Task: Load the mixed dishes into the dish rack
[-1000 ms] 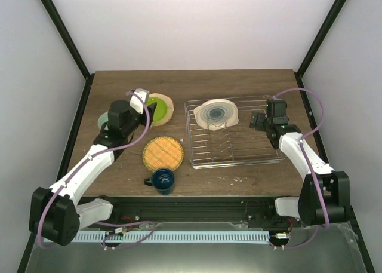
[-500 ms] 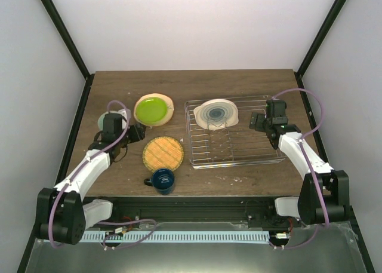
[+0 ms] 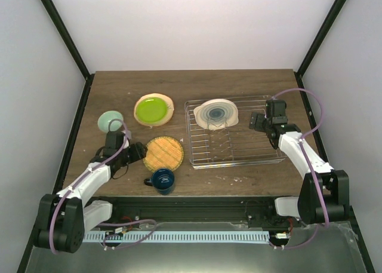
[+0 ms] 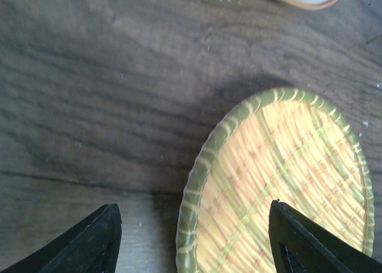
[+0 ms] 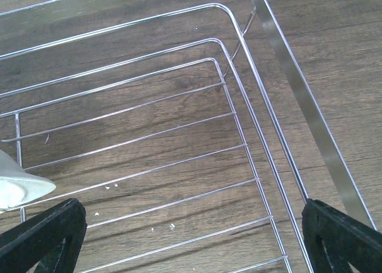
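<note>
Logging the bench from left to right, each thing placed against the nearer pincer.

The small pale mint bowl (image 3: 110, 121) sits on the table (image 3: 239, 82) behind and to the far side of the left pincer (image 3: 138, 152), apart from it. The lime green plate (image 3: 152, 110), with a tan rim showing round it, lies farther off on the far side.

We see the left pincer (image 4: 191, 246) with its fingers apart and nothing clamped. It is low over the wood. The near rim of the yellow-orange plate (image 4: 280, 183) lies under the gap between the fingers and toward one of them. From above, that plate (image 3: 163, 153) lies flat just ahead of the fingertips. The dark blue mug (image 3: 162, 179) stands upright on the near side of the same pincer, close to the plate.

The dish rack (image 3: 239, 147) is well away from the left pincer and directly under the right pincer (image 3: 258, 122). The cream plate with teal rings (image 3: 217, 114) stands tilted among the tines at the rack's far left corner, just ahead of the right pincer.

The right pincer (image 5: 191, 237) is spread wide and holds nothing. Below it we see bare rack wires and the raised rim (image 5: 301, 91). A pale plate edge (image 5: 18, 186) shows beside one finger, not touching it.
</note>
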Controlling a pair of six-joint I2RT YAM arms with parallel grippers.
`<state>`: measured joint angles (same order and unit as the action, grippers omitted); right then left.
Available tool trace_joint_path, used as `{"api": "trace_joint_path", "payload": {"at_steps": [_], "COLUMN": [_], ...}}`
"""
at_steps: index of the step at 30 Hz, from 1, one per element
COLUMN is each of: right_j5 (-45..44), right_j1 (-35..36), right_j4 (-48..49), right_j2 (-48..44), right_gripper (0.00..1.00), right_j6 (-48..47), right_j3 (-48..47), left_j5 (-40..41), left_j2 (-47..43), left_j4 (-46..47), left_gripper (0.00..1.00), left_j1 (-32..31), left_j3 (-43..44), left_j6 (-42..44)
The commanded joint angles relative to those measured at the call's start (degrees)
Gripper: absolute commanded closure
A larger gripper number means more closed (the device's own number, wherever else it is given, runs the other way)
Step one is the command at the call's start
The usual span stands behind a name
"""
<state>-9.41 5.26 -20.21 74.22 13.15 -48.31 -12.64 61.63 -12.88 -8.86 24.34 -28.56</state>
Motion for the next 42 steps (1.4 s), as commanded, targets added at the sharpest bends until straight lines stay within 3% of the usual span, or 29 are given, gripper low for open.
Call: {"api": "trace_joint_path", "payload": {"at_steps": [1, 6, 14, 18, 20, 25, 31, 36, 42], "right_j5": [0.1, -0.1, -0.3, -0.7, -0.9, -1.1, -1.0, -0.8, -1.0], "right_j1": [-0.2, -0.3, -0.2, -0.2, -0.3, -0.2, -0.3, -0.2, -0.2], "right_j4": [-0.5, -0.4, -0.5, -0.7, -0.9, -1.0, -0.9, -0.5, -0.3], "right_j2": [0.4, 0.9, 1.7, 2.1, 2.2, 2.4, 2.3, 2.5, 2.4], "right_gripper": [0.00, 0.00, 0.00, 0.00, 0.00, 0.00, 0.00, 0.00, 0.00], "right_j6": [0.7, 0.6, 0.6, 0.6, 0.6, 0.7, 0.7, 0.8, 0.9], "right_j3": [-3.0, -3.2, -3.5, -3.5, -3.7, -3.6, -3.5, -3.1, -2.9], "left_j5": [-4.6, -10.7, -19.4, -20.8, -21.0, -20.5, -20.0, -19.6, -8.1], "left_j2": [0.1, 3.4, 16.2, 20.1, 20.8, 20.6, 19.7, 12.7, -2.7], "left_j4": [2.5, 9.3, 26.1, 31.7, 32.5, 32.6, 32.3, 30.2, 9.0], "left_gripper": [0.30, 0.30, 0.32, 0.40, 0.51, 0.78, 0.98, 1.00, 1.00], "left_j1": [0.4, 0.4, 0.4, 0.4, 0.3, 0.1, -0.2, -0.1, -0.2], "left_j3": [-2.9, -7.1, -11.5, -12.9, -13.2, -13.3, -13.4, -12.5, -1.1], "left_j6": [-3.3, -5.9, -11.1, -12.6, -12.7, -12.7, -12.8, -12.1, -1.8]}}
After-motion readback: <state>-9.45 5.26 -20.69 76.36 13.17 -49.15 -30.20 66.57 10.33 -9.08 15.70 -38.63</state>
